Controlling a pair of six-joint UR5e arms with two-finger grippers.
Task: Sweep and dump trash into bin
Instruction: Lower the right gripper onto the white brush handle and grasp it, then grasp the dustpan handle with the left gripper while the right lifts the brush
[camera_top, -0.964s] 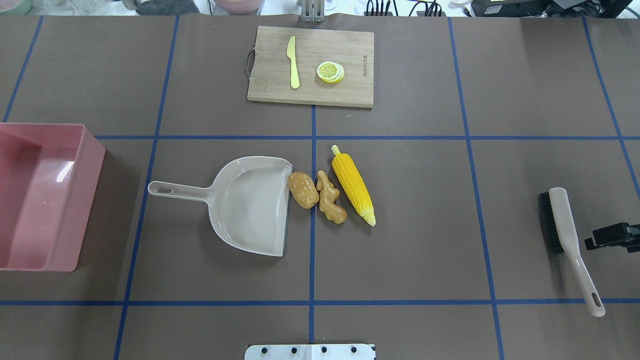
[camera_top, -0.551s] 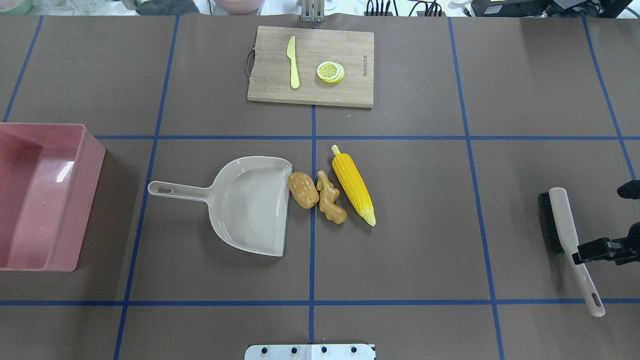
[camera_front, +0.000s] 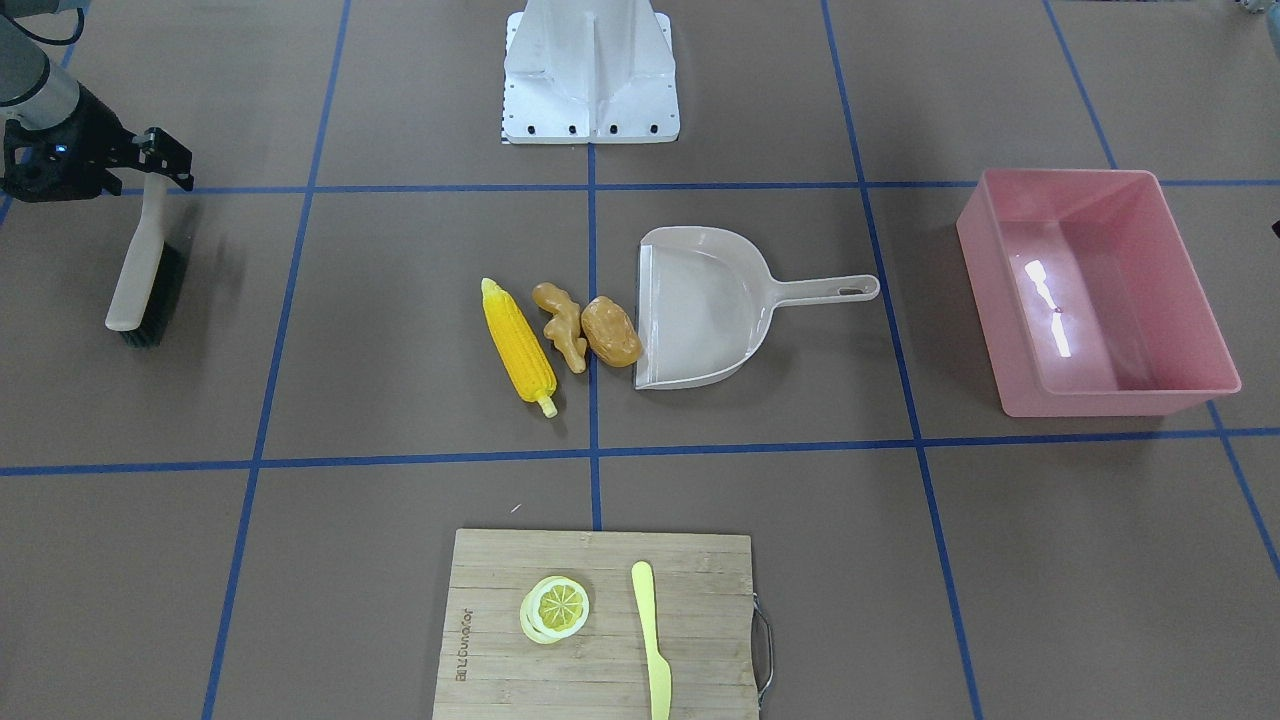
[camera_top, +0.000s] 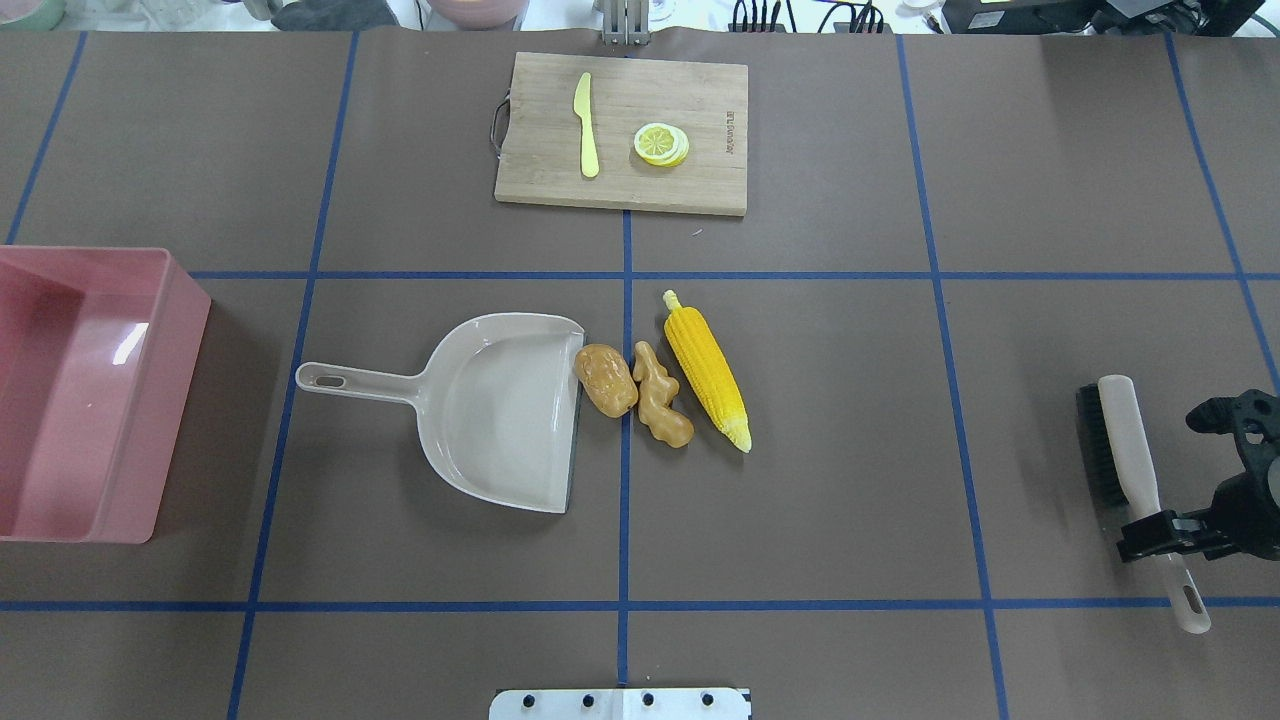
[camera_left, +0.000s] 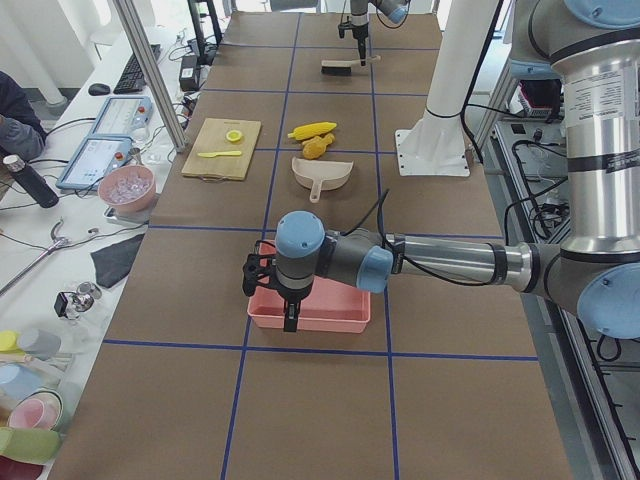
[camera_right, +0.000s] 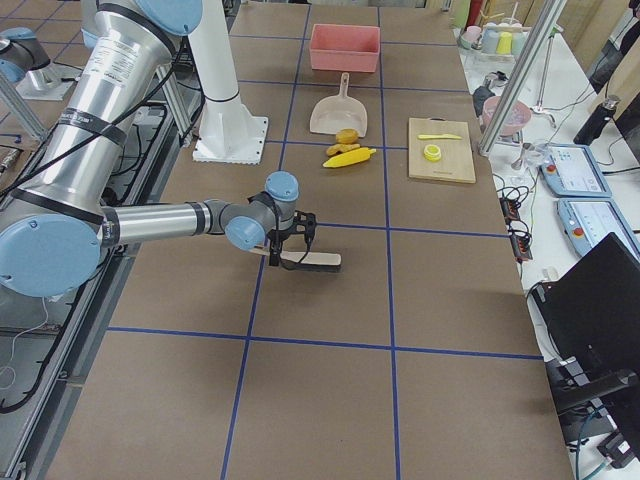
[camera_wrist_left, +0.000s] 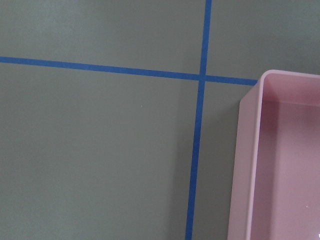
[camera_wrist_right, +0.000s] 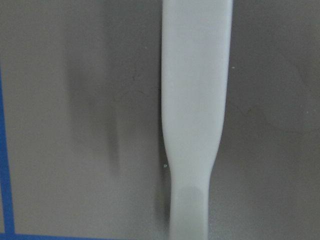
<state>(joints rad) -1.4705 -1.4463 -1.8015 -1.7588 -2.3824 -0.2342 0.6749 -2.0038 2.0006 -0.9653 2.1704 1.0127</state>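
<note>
The trash lies mid-table in a row: a brown potato (camera_top: 605, 380), a tan ginger root (camera_top: 660, 395) and a yellow corn cob (camera_top: 707, 368). The potato touches the open mouth of a beige dustpan (camera_top: 500, 410). The pink bin (camera_top: 178, 390) stands at the far left with nothing in it. A beige brush (camera_top: 1125, 440) with black bristles lies at the far right. My right gripper (camera_top: 1160, 535) hovers open over the thin part of the brush handle (camera_wrist_right: 195, 100). My left gripper (camera_left: 280, 300) hangs beside the bin's corner (camera_wrist_left: 245, 165), wide open.
A wooden cutting board (camera_top: 700, 90) at the far middle carries a pale yellow knife (camera_top: 586, 125) and lemon slices (camera_top: 660, 143). The robot's base plate (camera_top: 620, 703) sits at the near edge. Blue tape lines cross the brown table.
My right gripper has come in from the right edge and moved toward the near edge, now sitting over the brush handle. The trash, the dustpan and the bin have not moved.
</note>
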